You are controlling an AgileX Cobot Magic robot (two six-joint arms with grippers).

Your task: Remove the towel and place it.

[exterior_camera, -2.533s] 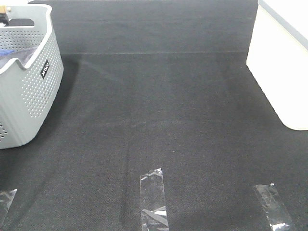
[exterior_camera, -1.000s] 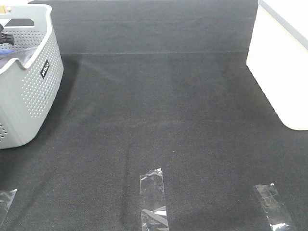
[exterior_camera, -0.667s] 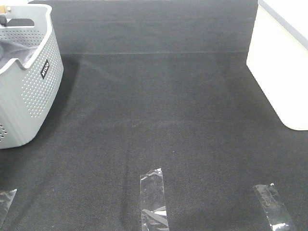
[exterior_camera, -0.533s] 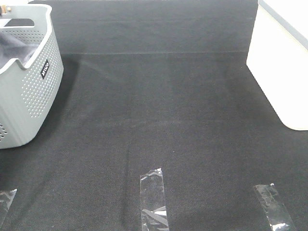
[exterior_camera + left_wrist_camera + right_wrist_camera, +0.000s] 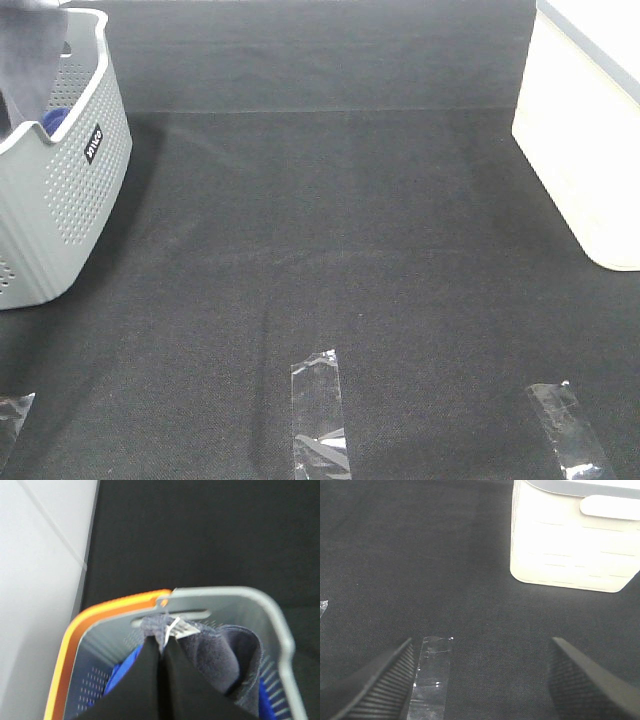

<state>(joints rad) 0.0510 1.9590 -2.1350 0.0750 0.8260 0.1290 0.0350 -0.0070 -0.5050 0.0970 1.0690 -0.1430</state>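
The slate-grey terry towel (image 5: 225, 655) is clamped at its labelled edge by the left gripper (image 5: 162, 647) over a perforated plastic basket (image 5: 240, 591), while the ribbed right gripper (image 5: 481, 645) is held apart

On the worktop (image 5: 350, 230): basket (image 5: 60, 200) far left, bin (image 5: 585, 150) far right.
The towel (image 5: 30, 60) reaches up out of the basket; tape strips (image 5: 318, 410) lie along the near edge.

Your slate-grey terry towel (image 5: 25, 50) has risen above the rim of the perforated grey plastic basket (image 5: 60, 210). A bright blue cloth (image 5: 55, 118) now shows beneath.
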